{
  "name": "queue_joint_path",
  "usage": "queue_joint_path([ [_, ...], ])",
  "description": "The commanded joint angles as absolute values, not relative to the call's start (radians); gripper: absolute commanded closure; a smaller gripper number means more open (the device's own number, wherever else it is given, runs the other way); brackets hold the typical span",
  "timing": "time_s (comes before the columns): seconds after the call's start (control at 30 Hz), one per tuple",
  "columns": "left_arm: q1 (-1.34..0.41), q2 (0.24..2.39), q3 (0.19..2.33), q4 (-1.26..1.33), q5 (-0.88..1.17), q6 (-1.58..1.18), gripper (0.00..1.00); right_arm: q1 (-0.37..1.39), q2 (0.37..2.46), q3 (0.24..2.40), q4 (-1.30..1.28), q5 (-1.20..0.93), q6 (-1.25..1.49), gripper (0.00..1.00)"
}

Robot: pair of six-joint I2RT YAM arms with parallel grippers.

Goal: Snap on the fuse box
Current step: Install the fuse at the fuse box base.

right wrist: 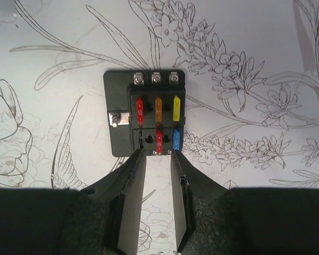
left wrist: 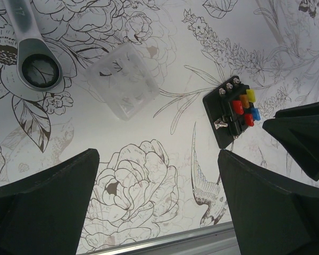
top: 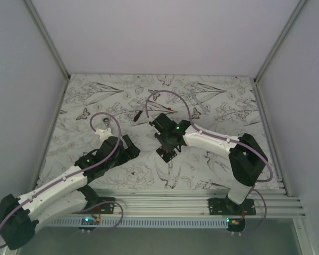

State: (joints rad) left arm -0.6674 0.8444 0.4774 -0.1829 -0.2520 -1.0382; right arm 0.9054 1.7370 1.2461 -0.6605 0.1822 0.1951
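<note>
Tabletop (top: 231, 98), fuse box (right wrist: 149, 114), left fingers (left wrist: 37, 212) wide, right fingers (right wrist: 130, 204) parted, wrench (left wrist: 25, 42) in left-wrist view

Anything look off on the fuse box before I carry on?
The fuse box has one empty slot, near row, beside the red fuse; the other five are filled. The clear cover lies apart from it.

Bright, even light covers the worktop (top: 223, 95). Past the right claw (right wrist: 157, 154), shadows are faint and lines sharp; its near part looks blurry.
</note>
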Motion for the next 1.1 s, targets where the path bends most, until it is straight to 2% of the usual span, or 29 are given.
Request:
queue_joint_path([
  [0.0, -0.662, 0.842, 0.48, -0.214, -0.254, -1.024, 0.0, 0.911, 1.734, 1.29, -0.623, 0.159, 0.178, 0.69],
  [0.3, -0.662, 0.847, 0.488, -0.221, -0.258, -1.016, 0.0, 0.911, 1.836, 1.343, -0.597, 0.102, 0.177, 0.72],
  [0.7, -0.662, 0.844, 0.487, -0.23, -0.264, -1.014, 0.0, 0.911, 1.887, 1.348, -0.612, 0.148, 0.2, 0.79],
  [0.93, -0.663, 0.841, 0.486, -0.234, -0.261, -1.015, 0.0, 0.911, 1.92, 1.342, -0.631, 0.154, 0.213, 0.98],
  [1.07, -0.663, 0.842, 0.486, -0.235, -0.262, -1.018, 0.0, 0.912, 1.926, 1.293, -0.648, 0.145, 0.231, 1.0],
])
